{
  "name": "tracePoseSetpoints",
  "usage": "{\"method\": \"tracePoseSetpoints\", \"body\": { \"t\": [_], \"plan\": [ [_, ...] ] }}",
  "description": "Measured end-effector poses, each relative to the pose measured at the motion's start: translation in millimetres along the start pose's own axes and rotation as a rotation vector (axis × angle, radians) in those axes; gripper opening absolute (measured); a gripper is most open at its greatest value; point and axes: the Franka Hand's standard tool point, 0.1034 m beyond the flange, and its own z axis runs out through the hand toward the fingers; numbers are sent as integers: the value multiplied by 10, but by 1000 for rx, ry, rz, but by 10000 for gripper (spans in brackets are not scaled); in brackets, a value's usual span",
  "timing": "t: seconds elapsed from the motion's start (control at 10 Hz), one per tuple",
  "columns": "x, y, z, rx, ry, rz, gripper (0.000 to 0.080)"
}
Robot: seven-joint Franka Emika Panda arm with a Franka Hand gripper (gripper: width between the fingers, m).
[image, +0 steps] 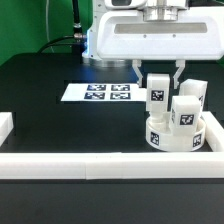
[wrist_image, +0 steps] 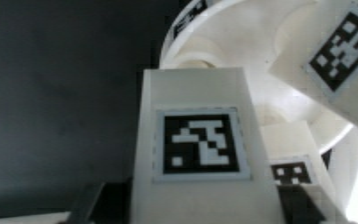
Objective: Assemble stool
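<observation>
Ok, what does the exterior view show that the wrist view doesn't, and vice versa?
Exterior only: the marker board, the border rails, and the gripper over the seat. Wrist only: close detail of the gripped leg and its tag. Both: that leg upright on the round seat, with another leg beside it.

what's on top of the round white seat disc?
On the round white plastic seat: the gripped white tagged block leg in the gripper, plus two upright legs. Sockets beneath are covered.
</observation>
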Motion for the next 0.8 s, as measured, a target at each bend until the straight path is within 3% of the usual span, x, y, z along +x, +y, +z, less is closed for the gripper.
{"method": "tracePoseSetpoints", "body": {
  "t": [0.4,0.8],
  "plan": [
    [-77,-16,80,-6,-15,-9,337],
    [-18,-39,111,-1,33,-22,337]
  ]
}}
